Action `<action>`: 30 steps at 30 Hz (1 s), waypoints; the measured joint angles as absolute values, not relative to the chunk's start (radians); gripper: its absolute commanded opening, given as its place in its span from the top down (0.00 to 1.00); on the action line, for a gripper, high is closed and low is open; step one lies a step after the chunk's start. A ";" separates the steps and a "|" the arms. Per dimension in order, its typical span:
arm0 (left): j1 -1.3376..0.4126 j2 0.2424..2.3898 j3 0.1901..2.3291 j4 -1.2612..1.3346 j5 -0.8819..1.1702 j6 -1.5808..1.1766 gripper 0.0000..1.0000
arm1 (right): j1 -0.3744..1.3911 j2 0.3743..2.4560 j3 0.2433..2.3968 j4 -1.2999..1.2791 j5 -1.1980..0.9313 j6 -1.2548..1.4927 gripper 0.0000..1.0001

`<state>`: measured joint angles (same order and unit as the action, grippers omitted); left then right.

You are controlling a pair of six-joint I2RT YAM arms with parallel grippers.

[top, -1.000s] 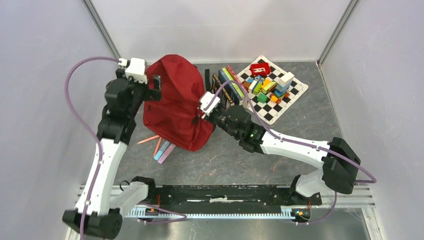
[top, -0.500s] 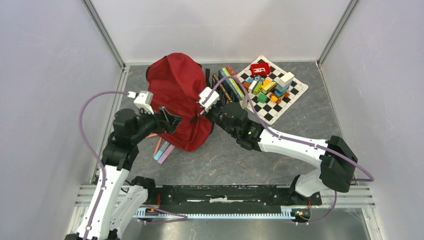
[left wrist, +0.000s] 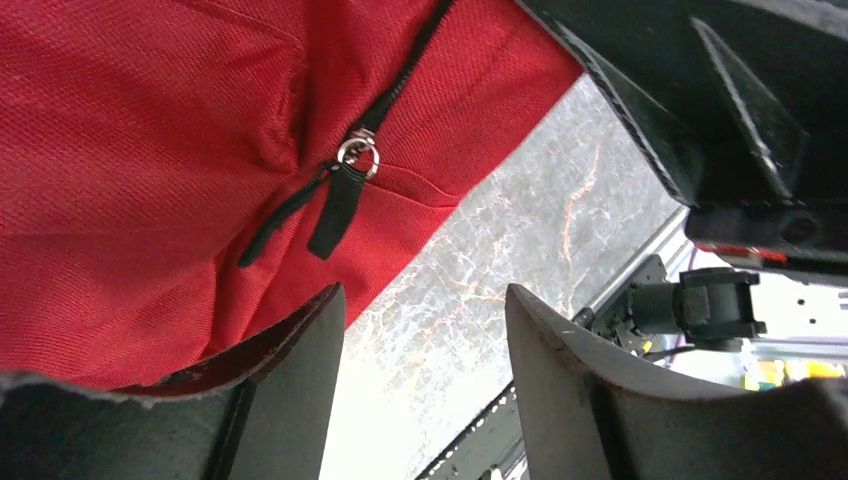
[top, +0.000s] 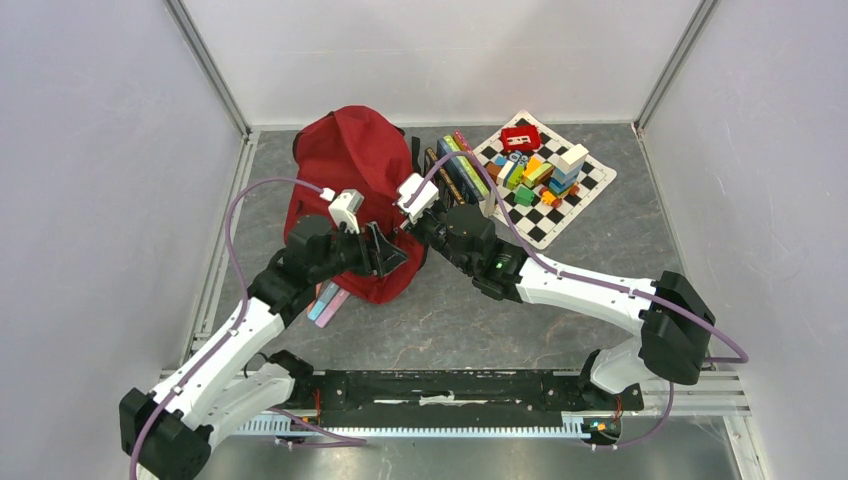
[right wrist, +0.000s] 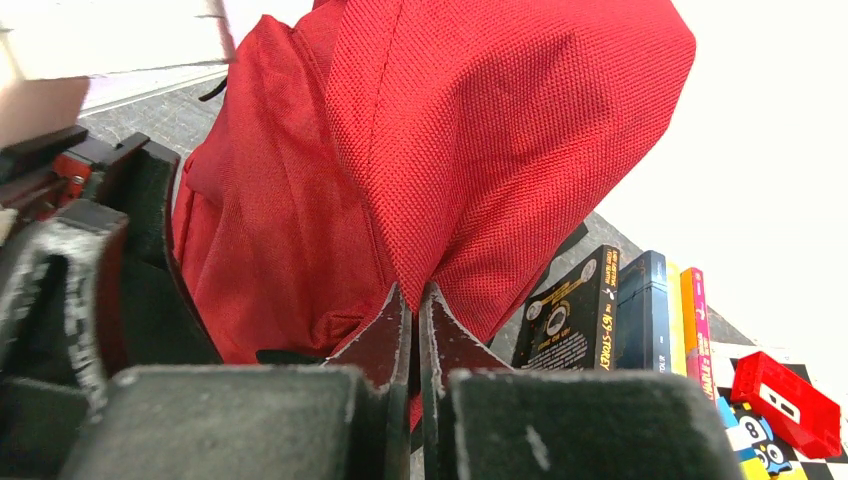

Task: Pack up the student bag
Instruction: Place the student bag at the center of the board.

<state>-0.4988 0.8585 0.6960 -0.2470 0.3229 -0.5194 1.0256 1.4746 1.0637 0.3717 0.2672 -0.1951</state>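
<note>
The student bag lies on the grey desk, left of centre and toward the rear. A row of books stands just beside it, on the right arm's side. The right pincer is clamped on a raised fold of the bag's red fabric. The left pincer is at the bag's near edge with its fingers apart and nothing between them. A black zipper pull on a metal ring lies just ahead of it.
</note>
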 measured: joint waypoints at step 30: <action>-0.542 1.008 0.726 -0.163 0.094 -0.530 0.98 | 1.026 1.475 1.064 0.372 0.220 -0.203 1.00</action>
